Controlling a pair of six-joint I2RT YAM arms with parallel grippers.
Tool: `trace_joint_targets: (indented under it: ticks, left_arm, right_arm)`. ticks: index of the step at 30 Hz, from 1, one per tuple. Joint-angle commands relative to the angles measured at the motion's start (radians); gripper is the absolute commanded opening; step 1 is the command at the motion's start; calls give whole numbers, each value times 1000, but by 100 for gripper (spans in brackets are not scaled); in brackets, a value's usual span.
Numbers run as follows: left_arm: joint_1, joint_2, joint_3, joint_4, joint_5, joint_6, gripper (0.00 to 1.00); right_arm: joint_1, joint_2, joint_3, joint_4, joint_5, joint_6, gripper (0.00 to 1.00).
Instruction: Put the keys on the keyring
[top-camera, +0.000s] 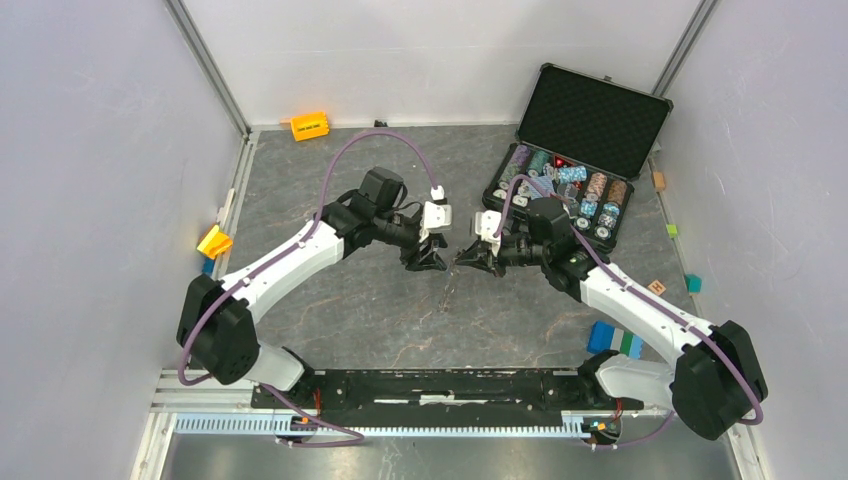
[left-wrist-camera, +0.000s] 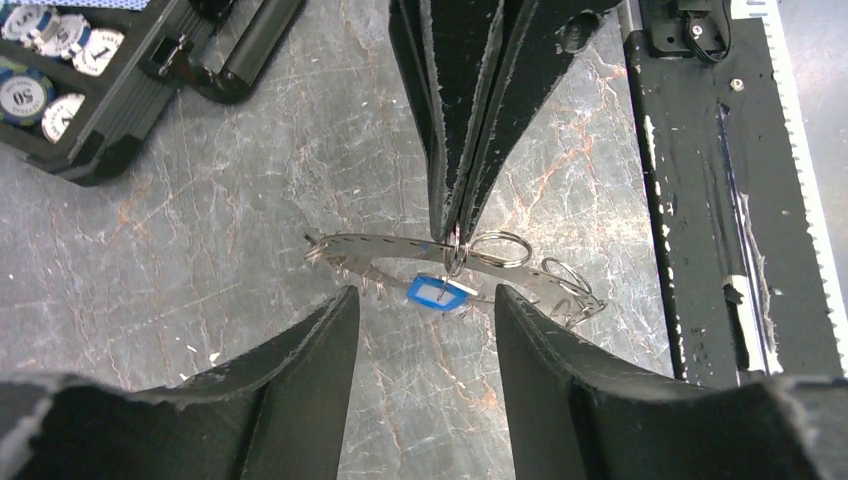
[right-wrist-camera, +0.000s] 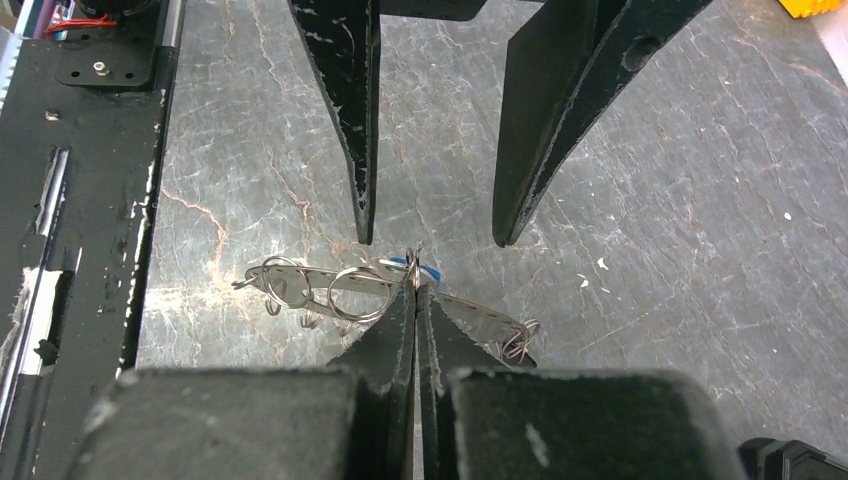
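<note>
The keyring (left-wrist-camera: 375, 250) is a flat grey metal band with small wire rings, hanging above the table. My right gripper (right-wrist-camera: 415, 292) is shut, pinching a small wire ring near the band's middle. A key with a blue head (left-wrist-camera: 439, 292) hangs from a small ring right at those fingertips; it shows in the right wrist view only as a blue sliver (right-wrist-camera: 425, 268). My left gripper (left-wrist-camera: 425, 300) is open just in front of the band, holding nothing. In the top view, the left gripper (top-camera: 428, 258) and right gripper (top-camera: 470, 258) face each other, the keyring (top-camera: 447, 288) dangling below.
An open black case of poker chips (top-camera: 560, 190) stands at the back right, its corner close by (left-wrist-camera: 60, 90). Coloured blocks lie near the walls: orange (top-camera: 309, 126), yellow (top-camera: 214, 241), blue-green (top-camera: 612, 340). The black base rail (top-camera: 430, 385) runs along the near edge.
</note>
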Motion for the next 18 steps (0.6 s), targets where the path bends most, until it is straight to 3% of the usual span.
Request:
trace_joint_targets:
  ticks: [1, 7, 18]
  left_arm:
    - [0, -2, -10, 68, 94, 97, 58]
    - [0, -1, -25, 101, 133, 87, 47]
    - [-1, -5, -61, 134, 139, 98, 36]
  right_arm:
    - [-7, -25, -6, 96, -51, 54, 0]
    - [-10, -24, -9, 113, -63, 78, 0]
    - [-20, -30, -20, 122, -68, 84, 0]
